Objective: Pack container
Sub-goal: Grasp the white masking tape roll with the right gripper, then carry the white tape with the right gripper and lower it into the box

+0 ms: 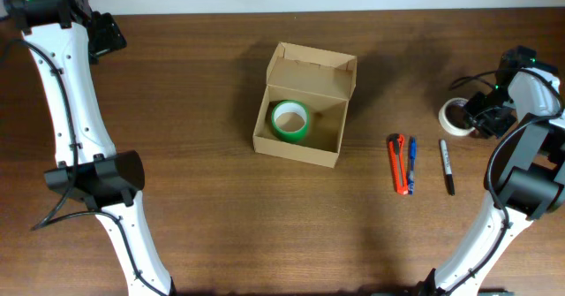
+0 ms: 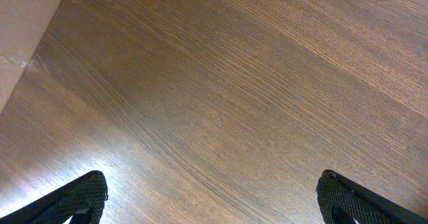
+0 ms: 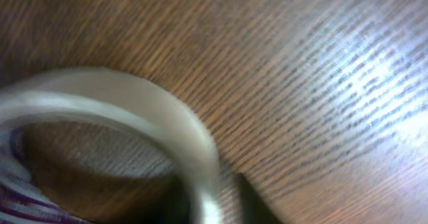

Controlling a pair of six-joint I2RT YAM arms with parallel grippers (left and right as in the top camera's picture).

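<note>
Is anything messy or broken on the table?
Nothing stands out. The cardboard box sits open with a green tape roll flat inside; the red cutter, blue pen and black marker lie side by side.

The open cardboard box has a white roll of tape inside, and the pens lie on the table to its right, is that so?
Not white: the overhead view shows the roll of tape inside the cardboard box is green. The pens do lie on the table to its right.
</note>
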